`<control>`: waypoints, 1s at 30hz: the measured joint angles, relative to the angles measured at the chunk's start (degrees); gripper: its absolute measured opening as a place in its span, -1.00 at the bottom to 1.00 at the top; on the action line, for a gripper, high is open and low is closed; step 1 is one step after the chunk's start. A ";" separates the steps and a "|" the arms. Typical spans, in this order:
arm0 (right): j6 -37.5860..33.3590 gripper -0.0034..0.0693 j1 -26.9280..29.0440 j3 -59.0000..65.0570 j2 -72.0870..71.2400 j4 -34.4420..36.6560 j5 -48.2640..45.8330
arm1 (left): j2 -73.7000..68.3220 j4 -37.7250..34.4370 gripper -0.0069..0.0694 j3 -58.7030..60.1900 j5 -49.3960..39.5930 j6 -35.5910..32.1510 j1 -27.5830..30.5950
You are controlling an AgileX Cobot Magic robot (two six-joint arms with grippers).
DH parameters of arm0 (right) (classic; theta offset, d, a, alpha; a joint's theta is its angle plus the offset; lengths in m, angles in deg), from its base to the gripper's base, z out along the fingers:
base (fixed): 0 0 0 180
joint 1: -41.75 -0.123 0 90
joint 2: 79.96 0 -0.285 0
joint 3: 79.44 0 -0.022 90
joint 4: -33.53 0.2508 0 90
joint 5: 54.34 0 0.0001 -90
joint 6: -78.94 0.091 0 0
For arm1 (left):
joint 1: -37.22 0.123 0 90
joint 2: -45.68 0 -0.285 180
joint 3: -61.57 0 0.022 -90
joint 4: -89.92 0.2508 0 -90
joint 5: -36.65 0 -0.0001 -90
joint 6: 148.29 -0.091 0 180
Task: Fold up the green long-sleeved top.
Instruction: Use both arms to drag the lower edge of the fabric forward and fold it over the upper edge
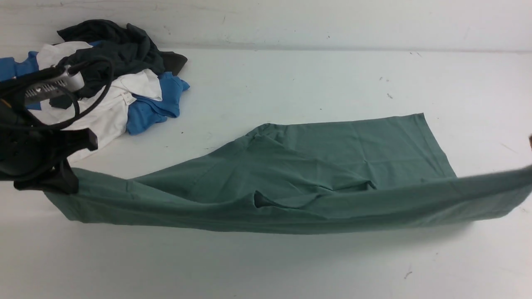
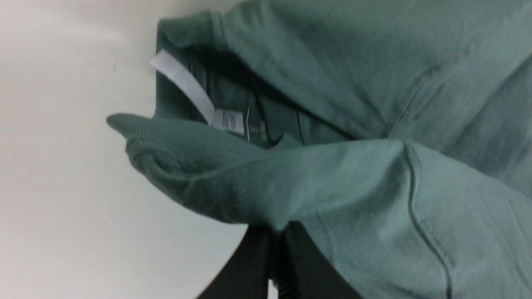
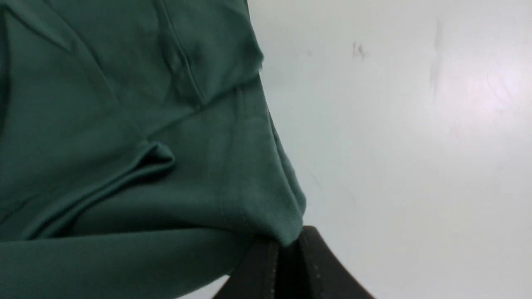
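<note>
The green long-sleeved top (image 1: 332,153) is stretched in a long band across the table, its near edge lifted and its far part lying flat. At the left end, my left gripper (image 1: 62,182) is shut on the fabric near the neck. The left wrist view shows the jaws (image 2: 276,228) pinched on the ribbed neck area of the top (image 2: 332,187), with the white neck label (image 2: 187,89) just beyond. My right gripper (image 3: 289,241) is shut on a corner of the top (image 3: 124,145). In the front view this gripper lies past the right edge.
A heap of clothes sits at the back left: a dark charcoal garment (image 1: 120,45), a white one (image 1: 108,116) and a bright blue one (image 1: 158,104). The white table (image 1: 291,265) runs back to a wall.
</note>
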 joint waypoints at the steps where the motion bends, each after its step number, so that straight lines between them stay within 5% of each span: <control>1: 0.00 -0.85 0.00 -5.08 3.57 0.43 -0.12 | -1.68 -0.07 -0.80 -1.97 -0.06 0.13 0.00; 13: -0.15 -0.85 -0.02 -44.42 36.99 3.01 -0.24 | -21.30 -1.59 -0.80 -23.76 -1.80 3.45 1.32; 19: 0.20 -0.81 -0.06 -52.39 50.20 4.10 0.51 | -29.16 -3.58 -0.79 -26.67 2.32 3.67 1.32; 30: 3.08 -0.14 -0.06 -55.91 57.84 -3.87 5.64 | -32.91 -1.38 -0.42 -27.67 6.73 3.42 1.44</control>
